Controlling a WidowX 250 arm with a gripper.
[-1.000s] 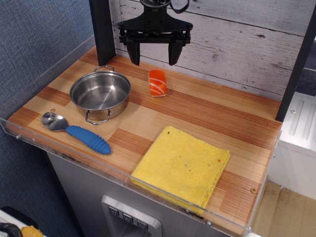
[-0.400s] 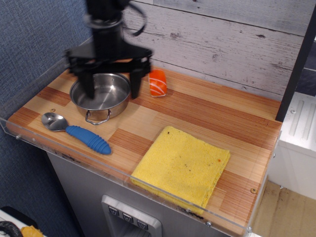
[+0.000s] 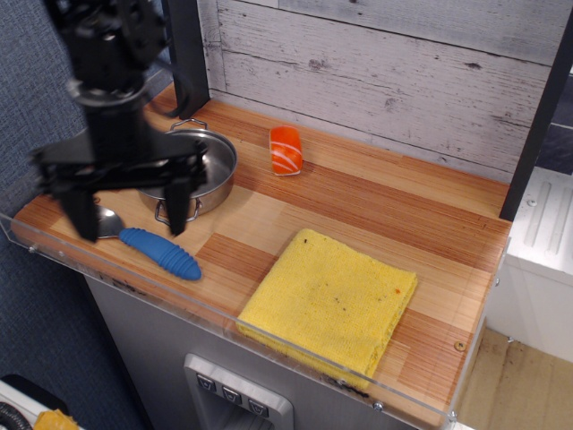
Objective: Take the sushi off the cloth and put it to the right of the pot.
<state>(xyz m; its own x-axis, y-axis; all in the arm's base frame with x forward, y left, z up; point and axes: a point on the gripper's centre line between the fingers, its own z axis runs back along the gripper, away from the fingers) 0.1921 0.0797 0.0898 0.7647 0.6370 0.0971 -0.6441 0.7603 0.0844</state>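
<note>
The sushi [image 3: 286, 150] lies right of the pot [image 3: 192, 170], with the cloth [image 3: 329, 299] in front.

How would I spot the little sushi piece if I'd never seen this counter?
Start at the shiny steel pot on the left of the wooden counter. Just to its right, near the plank wall, lies the sushi. It is the only bright orange thing, small, with thin white stripes.

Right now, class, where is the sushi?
The sushi lies on the wooden counter near the back wall, just right of the pot and well off the yellow cloth.
</note>
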